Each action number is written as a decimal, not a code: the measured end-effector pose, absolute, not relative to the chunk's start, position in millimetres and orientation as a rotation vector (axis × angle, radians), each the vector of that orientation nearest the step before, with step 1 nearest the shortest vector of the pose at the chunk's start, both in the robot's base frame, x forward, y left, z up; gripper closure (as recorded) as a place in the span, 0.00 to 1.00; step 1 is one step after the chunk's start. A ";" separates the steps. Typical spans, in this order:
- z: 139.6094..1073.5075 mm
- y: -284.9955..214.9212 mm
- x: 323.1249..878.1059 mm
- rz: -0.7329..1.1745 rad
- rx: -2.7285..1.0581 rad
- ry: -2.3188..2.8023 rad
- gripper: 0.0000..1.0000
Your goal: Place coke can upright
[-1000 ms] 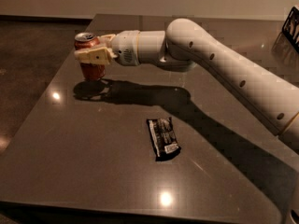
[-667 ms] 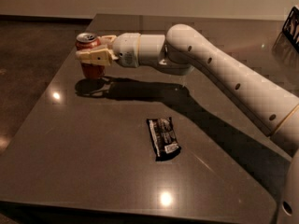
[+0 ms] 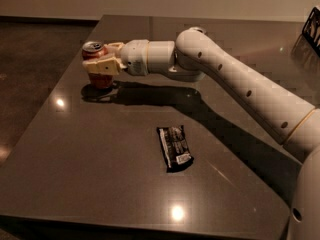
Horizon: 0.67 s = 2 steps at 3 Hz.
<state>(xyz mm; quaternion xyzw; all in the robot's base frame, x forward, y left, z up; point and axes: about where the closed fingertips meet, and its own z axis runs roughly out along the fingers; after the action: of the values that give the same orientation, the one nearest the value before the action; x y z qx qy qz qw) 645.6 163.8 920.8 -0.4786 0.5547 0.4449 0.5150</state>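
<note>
The coke can [image 3: 94, 50] is red-orange with a silver top and stands upright near the far left of the dark table [image 3: 90, 179]. My gripper [image 3: 98, 60] reaches in from the right, its fingers [image 3: 102, 66] open around the middle of the can. The can's base [image 3: 102, 80] is at or just above the tabletop, over its own shadow; I cannot tell whether it touches. The white arm [image 3: 235, 79] stretches back to the right.
A flat black snack wrapper [image 3: 175, 146] lies at the table's middle. A dark object [image 3: 314, 26] stands at the far right edge. The table's left edge [image 3: 60, 84] runs close beside the can, with floor beyond.
The gripper and can sit slightly lower than before, and the arm's elbow has shifted a little. The grip on the can is opening.
</note>
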 end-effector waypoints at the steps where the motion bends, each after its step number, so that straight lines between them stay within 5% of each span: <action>1: 912.5 165.0 644.3 1.071 -1.172 1.347 0.36; 2: 905.3 162.9 640.5 1.076 -1.194 1.361 0.12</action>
<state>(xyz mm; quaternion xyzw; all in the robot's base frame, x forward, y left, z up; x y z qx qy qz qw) 640.5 162.9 905.3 -0.4926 0.5615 0.4440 0.4949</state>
